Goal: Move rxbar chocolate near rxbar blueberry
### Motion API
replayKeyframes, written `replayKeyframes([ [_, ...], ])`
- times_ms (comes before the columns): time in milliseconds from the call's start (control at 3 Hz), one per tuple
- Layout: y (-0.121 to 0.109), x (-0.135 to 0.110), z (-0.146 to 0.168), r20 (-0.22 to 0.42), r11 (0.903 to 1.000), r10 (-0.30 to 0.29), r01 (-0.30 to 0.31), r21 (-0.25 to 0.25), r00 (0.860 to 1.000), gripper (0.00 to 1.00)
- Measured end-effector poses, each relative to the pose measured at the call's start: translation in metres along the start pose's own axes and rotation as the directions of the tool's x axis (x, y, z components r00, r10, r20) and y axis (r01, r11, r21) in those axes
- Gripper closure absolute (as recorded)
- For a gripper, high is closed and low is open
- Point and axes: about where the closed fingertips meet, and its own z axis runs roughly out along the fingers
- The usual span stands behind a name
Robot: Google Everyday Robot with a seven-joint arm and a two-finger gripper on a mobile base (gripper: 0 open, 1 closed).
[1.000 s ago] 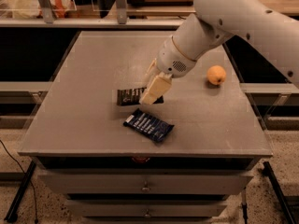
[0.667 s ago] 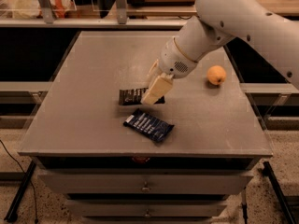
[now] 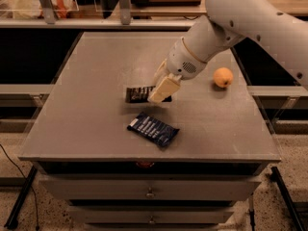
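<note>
Two snack bars lie on the grey counter [image 3: 96, 71]: the rxbar chocolate [image 3: 136, 94] near its middle, right end hidden under the robot's pincer [image 3: 159, 93], and the rxbar blueberry [image 3: 153, 129] just in front, angled, not touching it. Whether the pincer is clenched on the chocolate bar cannot be told. An orange fruit [image 3: 223, 77] sits well to the right.

A grey square table [image 3: 86, 105] is sitting on a cabinet with drawers [image 3: 150, 193], which is standing on speckled floor [image 3: 293, 218], with black legs [image 3: 284, 191] slanting out at both sides. Shelving [image 3: 96, 24] with metal posts [image 3: 45, 4] is running behind the table, holding blurred clutter, and dim warm light is falling over everything. The gripper [image 3: 159, 88] is hanging low over the table's middle.
</note>
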Motion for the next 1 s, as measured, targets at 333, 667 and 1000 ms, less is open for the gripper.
replayKeyframes([
  [333, -0.001, 0.001, -0.001, -0.001, 1.0000, 0.004, -0.004, 0.001, 1.000, 0.14],
  [667, -0.002, 0.002, -0.002, 0.001, 1.0000, 0.005, -0.005, -0.007, 1.000, 0.00],
  [1000, -0.004, 0.017, -0.016, -0.007, 0.9987, -0.027, 0.027, -0.044, 1.000, 0.00],
])
